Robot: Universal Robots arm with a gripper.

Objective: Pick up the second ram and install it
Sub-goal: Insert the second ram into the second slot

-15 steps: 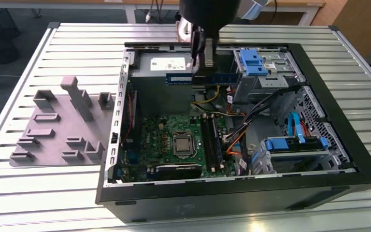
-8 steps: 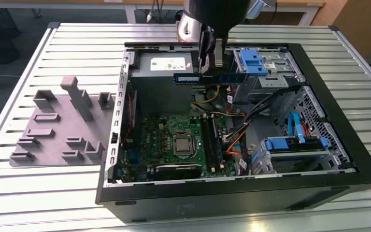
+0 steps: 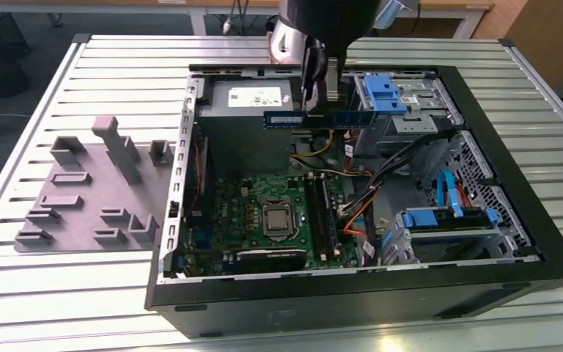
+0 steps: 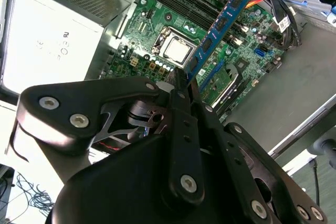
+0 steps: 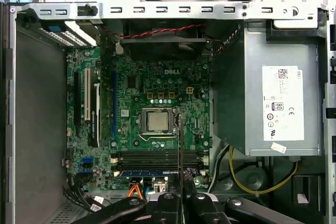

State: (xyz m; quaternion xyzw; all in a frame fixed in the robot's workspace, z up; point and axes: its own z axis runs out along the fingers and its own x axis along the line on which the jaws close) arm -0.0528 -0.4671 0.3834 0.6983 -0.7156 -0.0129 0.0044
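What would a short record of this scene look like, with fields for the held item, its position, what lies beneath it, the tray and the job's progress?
Held item: blue memory stick, clamped in the gripper
Position: raised over the open computer case, in no slot
Beneath: green motherboard with its processor
Tray: gray holder tray on the slatted table, on the exterior view's left of the case
Progress: stick picked up, not yet installed
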